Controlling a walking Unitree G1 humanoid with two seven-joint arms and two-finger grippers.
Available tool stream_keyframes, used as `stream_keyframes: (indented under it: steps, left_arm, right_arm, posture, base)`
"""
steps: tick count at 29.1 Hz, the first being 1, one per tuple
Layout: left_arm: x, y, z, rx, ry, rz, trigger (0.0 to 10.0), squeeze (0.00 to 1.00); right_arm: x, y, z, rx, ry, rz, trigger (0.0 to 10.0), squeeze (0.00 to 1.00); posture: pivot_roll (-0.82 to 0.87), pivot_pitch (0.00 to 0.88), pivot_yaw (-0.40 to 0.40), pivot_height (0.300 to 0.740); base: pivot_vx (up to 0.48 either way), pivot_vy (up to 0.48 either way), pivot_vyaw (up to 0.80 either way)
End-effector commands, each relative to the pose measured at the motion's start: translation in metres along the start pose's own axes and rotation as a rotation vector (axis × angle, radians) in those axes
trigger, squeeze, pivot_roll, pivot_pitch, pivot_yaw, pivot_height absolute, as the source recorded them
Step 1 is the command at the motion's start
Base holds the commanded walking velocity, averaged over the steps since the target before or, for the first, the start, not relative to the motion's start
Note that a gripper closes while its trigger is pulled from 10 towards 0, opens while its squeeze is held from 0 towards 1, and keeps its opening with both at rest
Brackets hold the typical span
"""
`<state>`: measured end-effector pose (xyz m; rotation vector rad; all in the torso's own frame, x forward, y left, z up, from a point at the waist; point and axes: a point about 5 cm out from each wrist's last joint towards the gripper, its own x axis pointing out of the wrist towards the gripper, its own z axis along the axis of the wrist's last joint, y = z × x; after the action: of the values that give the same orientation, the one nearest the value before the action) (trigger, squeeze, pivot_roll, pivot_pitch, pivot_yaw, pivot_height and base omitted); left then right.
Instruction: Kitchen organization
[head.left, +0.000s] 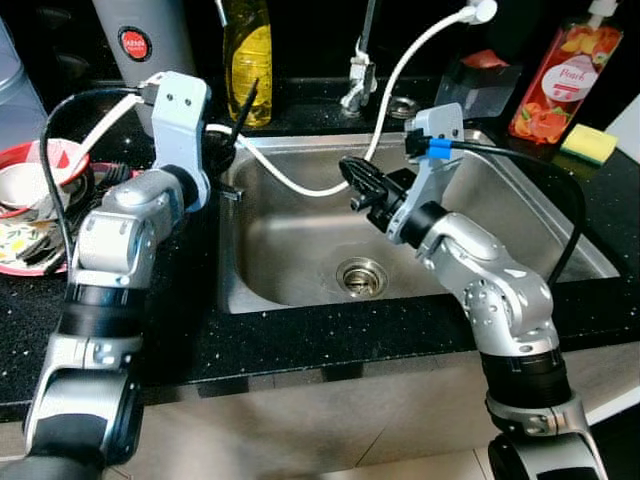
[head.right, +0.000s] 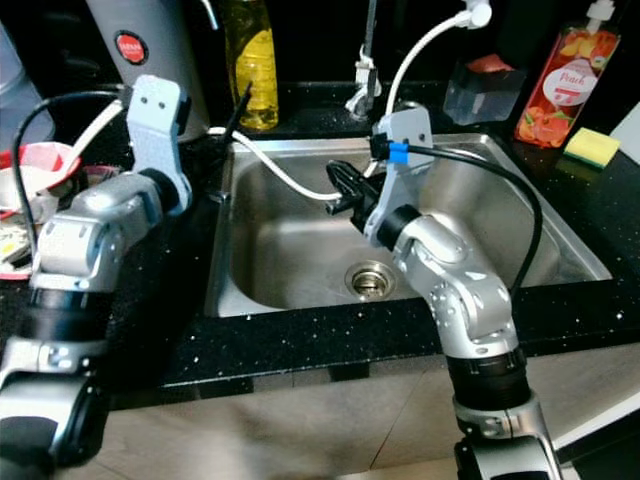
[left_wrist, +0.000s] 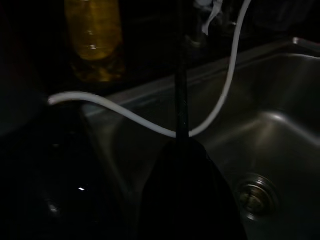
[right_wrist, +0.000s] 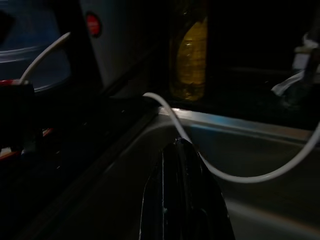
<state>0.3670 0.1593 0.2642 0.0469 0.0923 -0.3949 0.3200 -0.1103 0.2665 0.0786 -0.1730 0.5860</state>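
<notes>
My left gripper (head.left: 243, 112) is raised over the counter at the sink's back left corner. Its fingers are shut on a thin black stick and point up beside a yellow soap bottle (head.left: 248, 60). In the left wrist view the stick reads as one thin black rod past the fingers. My right gripper (head.left: 356, 180) hangs over the steel sink (head.left: 300, 146), shut and holding nothing, above the drain (head.left: 361, 276). Its fingers (right_wrist: 182, 190) lie pressed together. A stack of dirty dishes (head.left: 30, 190), red plates and bowls, sits on the black counter at the far left.
A white cord (head.left: 290, 185) loops from behind my left wrist across the sink and up past the faucet (head.left: 358, 80). At the back stand a grey appliance (head.left: 140, 40), a clear box (head.left: 480, 85), a peach soap bottle (head.left: 566, 80) and a yellow sponge (head.left: 588, 143).
</notes>
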Motion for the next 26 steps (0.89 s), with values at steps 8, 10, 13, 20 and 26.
stream_keyframes:
  steps: [8, 10, 13, 20, 26]
  left_arm:
    - [0.012, -0.017, -0.02, 0.012, 0.095, -0.123, 10.0, 0.0]
    - [0.012, -0.029, -0.03, 0.106, 0.126, -0.204, 10.0, 0.0]
    - [0.011, -0.036, -0.036, 0.124, 0.136, -0.268, 10.0, 0.0]
    - [0.014, -0.041, -0.047, 0.085, 0.162, -0.279, 10.0, 0.0]
    - [0.023, -0.034, -0.042, -0.002, 0.132, -0.22, 10.0, 0.37]
  right_arm:
    - [0.002, -0.002, 0.0, 0.005, -0.015, -0.018, 10.0, 0.0]
    - [0.002, -0.002, 0.001, 0.007, -0.021, -0.019, 10.0, 0.0]
    - [0.003, 0.0, 0.0, 0.007, -0.021, -0.014, 10.0, 0.0]
    - [0.005, 0.005, -0.001, 0.008, -0.023, 0.004, 10.0, 0.0]
    - [0.005, 0.006, -0.001, 0.006, -0.024, 0.007, 10.0, 0.0]
  posture:
    - [0.08, 0.0, -0.003, 0.74]
    - [0.08, 0.0, -0.004, 0.74]
    - [0.07, 0.0, -0.001, 0.74]
    - [0.07, 0.0, 0.001, 0.74]
    - [0.07, 0.0, 0.005, 0.74]
  base:
    - [0.0, 0.0, 0.0]
    - [0.0, 0.0, 0.0]
    - [0.0, 0.0, 0.0]
    - [0.0, 0.0, 0.0]
    - [0.0, 0.0, 0.0]
